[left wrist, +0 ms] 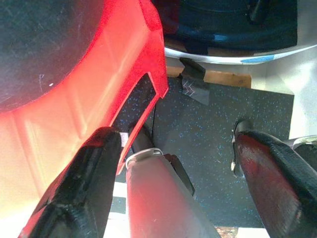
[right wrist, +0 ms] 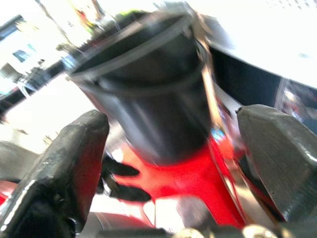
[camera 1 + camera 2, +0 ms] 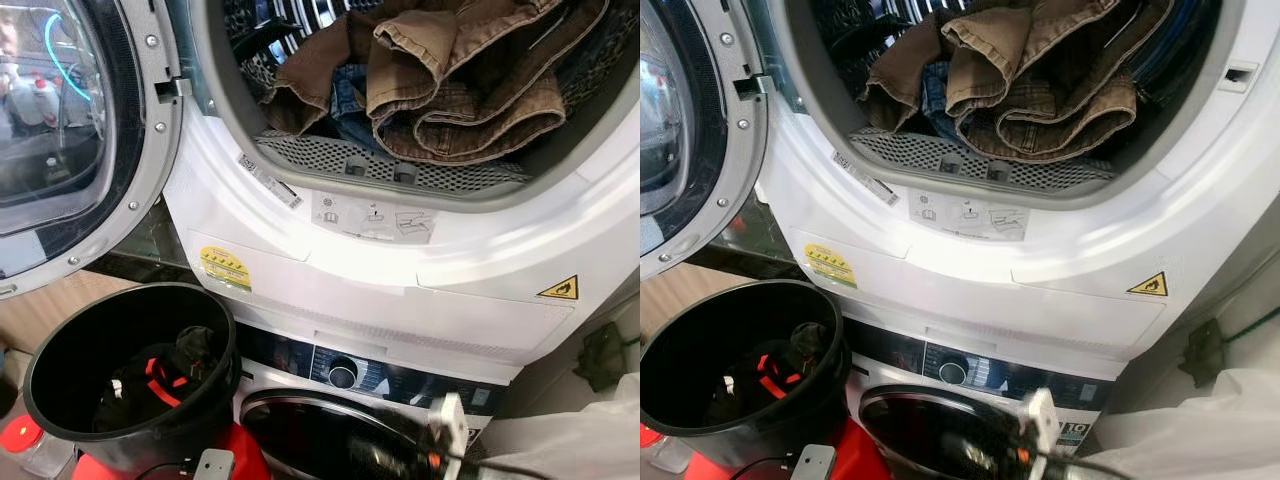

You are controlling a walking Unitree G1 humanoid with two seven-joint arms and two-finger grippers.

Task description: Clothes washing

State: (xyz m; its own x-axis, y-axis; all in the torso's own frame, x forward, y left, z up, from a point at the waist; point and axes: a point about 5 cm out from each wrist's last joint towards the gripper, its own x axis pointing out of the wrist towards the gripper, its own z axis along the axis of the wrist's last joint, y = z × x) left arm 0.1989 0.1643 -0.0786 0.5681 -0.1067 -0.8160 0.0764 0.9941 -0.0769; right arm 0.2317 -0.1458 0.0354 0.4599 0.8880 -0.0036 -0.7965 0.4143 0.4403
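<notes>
The upper machine's drum (image 3: pixel 420 165) stands open and is piled with brown trousers (image 3: pixel 470 85) and a blue denim piece (image 3: pixel 347 98). Its round door (image 3: pixel 70 140) swings out to the left. Below, a black bucket (image 3: pixel 60 345) sits on a red stool (image 1: pixel 74 124) and holds a dark garment with orange trim (image 3: pixel 165 380). My left gripper (image 1: pixel 173 134) hangs open low beside the stool, over the dark floor mat (image 1: pixel 223 148). My right gripper (image 2: pixel 171 119) is open too, pointing at the bucket's outer wall (image 2: pixel 148 109) from a short way off. Both hold nothing.
A second machine sits under the open one, with a control knob (image 3: pixel 343 375) and a dark glass door (image 3: pixel 320 435). A white sheet-like cover (image 3: pixel 580 435) lies at the lower right. A yellow warning sticker (image 3: pixel 559 289) marks the upper machine's front.
</notes>
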